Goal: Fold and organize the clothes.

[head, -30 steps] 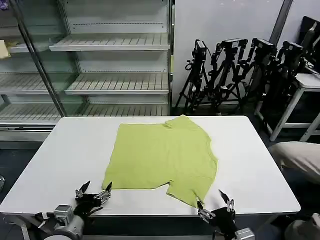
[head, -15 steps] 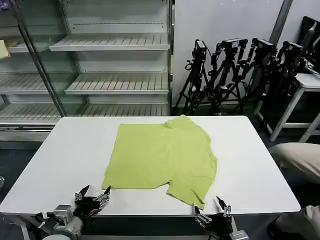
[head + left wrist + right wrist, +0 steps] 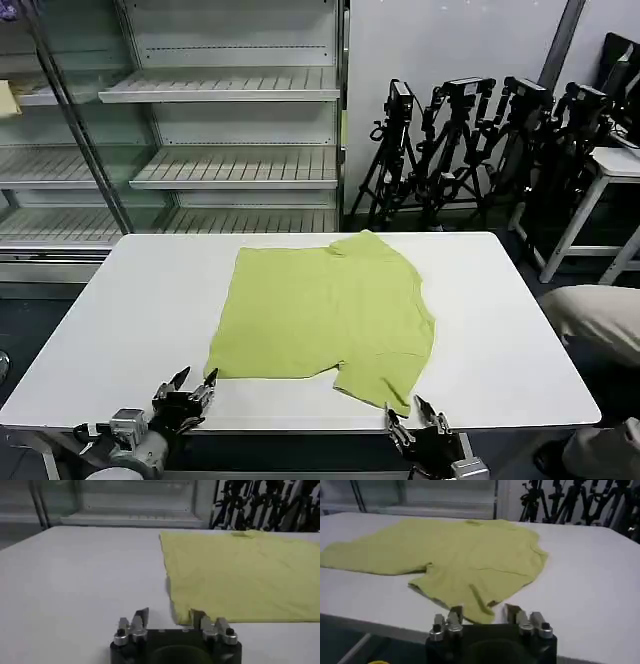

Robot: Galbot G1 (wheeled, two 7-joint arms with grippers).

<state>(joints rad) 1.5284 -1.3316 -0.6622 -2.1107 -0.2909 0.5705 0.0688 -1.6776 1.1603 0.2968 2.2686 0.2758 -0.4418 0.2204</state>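
One lime-green T-shirt (image 3: 325, 312) lies spread on the white desk (image 3: 140, 300), roughly at its middle, with the round neck toward the right and a short sleeve reaching toward the near edge on the robot's right. The cloth is mostly flat, with a slight fold along the right side.

Left gripper (image 3: 186, 385) sits at the near edge of the desk, just beside the shirt's near left corner; its fingers (image 3: 141, 616) stand wide apart with nothing between them, and in the left wrist view that corner of the shirt (image 3: 240, 575) lies just ahead of them.

Right gripper (image 3: 418, 424) is at the near edge too, just short of the sleeve's tip. Its fingers (image 3: 454, 615) are also spread wide and hold nothing; the right wrist view shows the sleeve end of the shirt (image 3: 465, 555) directly in front.

Metal shelving (image 3: 230, 85) and a row of black tripods (image 3: 480, 140) stand beyond the desk.
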